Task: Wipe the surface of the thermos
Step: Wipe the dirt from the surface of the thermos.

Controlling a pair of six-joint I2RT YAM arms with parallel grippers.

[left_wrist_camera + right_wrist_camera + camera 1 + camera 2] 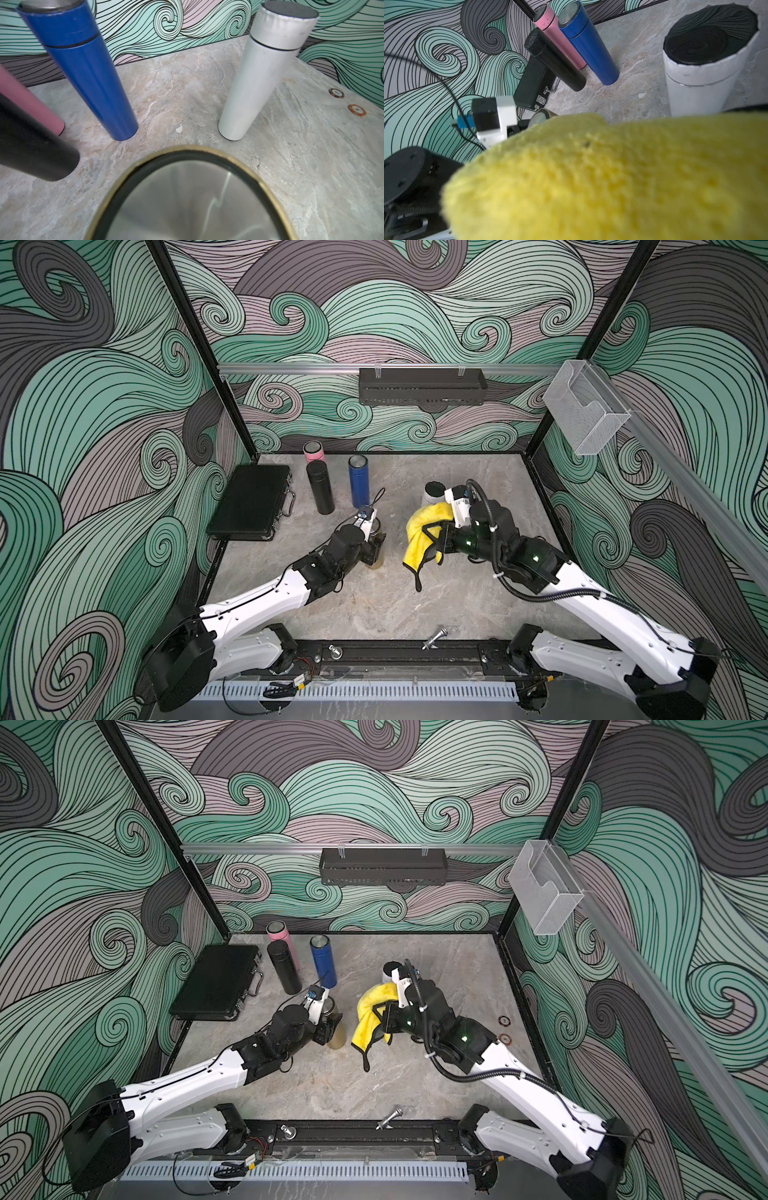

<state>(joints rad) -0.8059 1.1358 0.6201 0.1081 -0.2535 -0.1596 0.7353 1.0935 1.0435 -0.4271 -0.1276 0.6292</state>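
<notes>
Holding the gold thermos (376,562) upright mid-table, we have our left gripper (372,548) clamped round its body. Our right gripper (433,536) pinches the yellow cloth (419,526) just to the thermos's right. The marble tabletop (395,605) looks open in front, though the white thermos (428,501) stands close behind the cloth.

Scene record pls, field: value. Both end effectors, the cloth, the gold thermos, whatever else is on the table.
left end effector: shut on gold thermos
gold thermos: upright
right end effector: shut on yellow cloth
yellow cloth: bunched, hanging from the grip, clear of the gold thermos in both top views
other thermoses: pink thermos, black thermos, blue thermos clustered at back; white thermos apart, behind the cloth; all upright
also on table: black case, two chips
</notes>
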